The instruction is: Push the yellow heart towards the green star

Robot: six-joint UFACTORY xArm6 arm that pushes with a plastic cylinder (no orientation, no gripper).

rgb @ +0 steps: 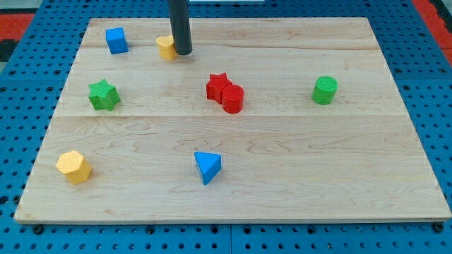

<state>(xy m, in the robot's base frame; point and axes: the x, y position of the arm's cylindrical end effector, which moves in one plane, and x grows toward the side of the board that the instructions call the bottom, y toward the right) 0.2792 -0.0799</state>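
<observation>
The yellow heart [166, 47] lies near the view's top, left of centre, partly hidden by the rod. My tip [183, 53] stands right against the heart's right side. The green star [103, 95] lies at the view's left, below and left of the heart, well apart from it.
A blue cube [116, 40] sits at the top left, left of the heart. A red star [217, 85] and a red cylinder [232, 99] touch near the centre. A green cylinder [325, 90] is at the right, a blue triangle [207, 166] at bottom centre, a yellow hexagon [73, 167] at bottom left.
</observation>
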